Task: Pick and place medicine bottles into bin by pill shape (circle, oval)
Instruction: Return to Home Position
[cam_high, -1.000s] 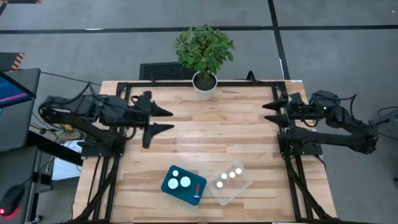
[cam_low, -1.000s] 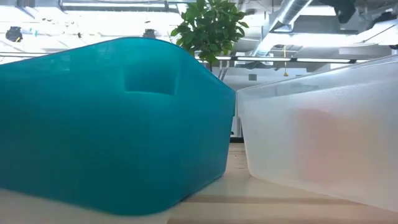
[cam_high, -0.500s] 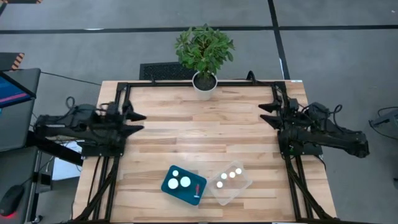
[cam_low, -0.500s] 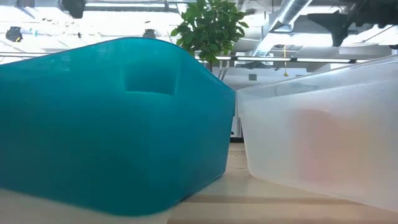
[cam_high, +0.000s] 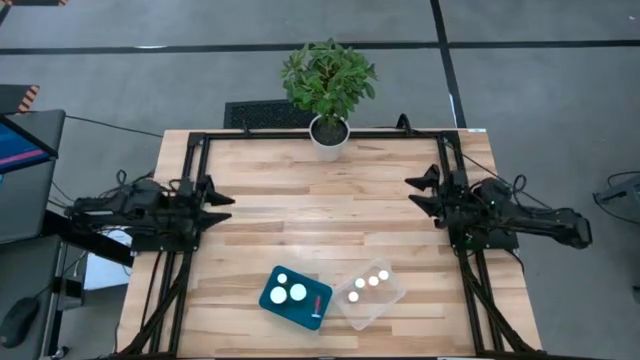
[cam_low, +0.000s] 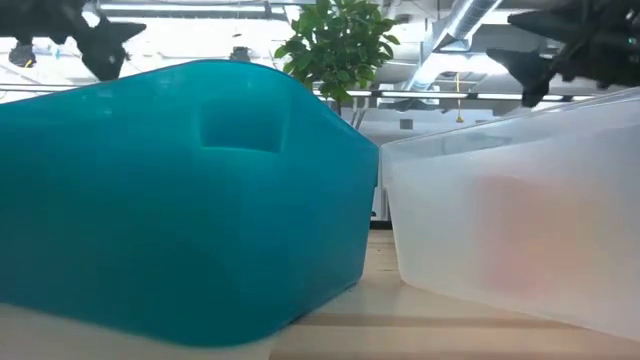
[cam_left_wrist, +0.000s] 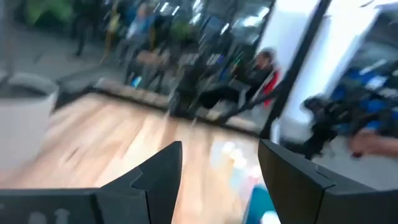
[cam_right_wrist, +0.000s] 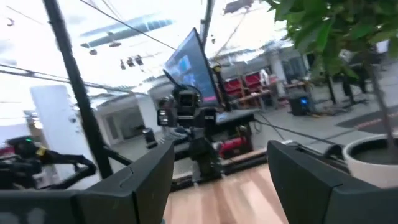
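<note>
The medicine bottles show only as white caps seen from above. Three stand in the teal bin (cam_high: 296, 298), among them a wide one (cam_high: 298, 293). Several stand in the clear bin (cam_high: 372, 293), one of them at its far corner (cam_high: 384, 273). The two bins sit side by side near the table's near edge. My left gripper (cam_high: 216, 205) is open and empty at the table's left edge. My right gripper (cam_high: 412, 192) is open and empty at the right edge. Both grippers point toward the table's middle, far from the bins.
A potted plant (cam_high: 329, 85) stands at the middle of the table's far edge. A black frame (cam_high: 190, 150) runs along the table's sides. In the low view the teal bin (cam_low: 180, 200) and the clear bin (cam_low: 520, 220) fill the foreground. Bare wood lies between the two arms.
My left gripper has drawn back toward the table's left edge and gone down. My right gripper has gone down and a little toward the near edge as its arm folded. Both grippers have come into the low view from above. The bins and bottles have stayed still.
</note>
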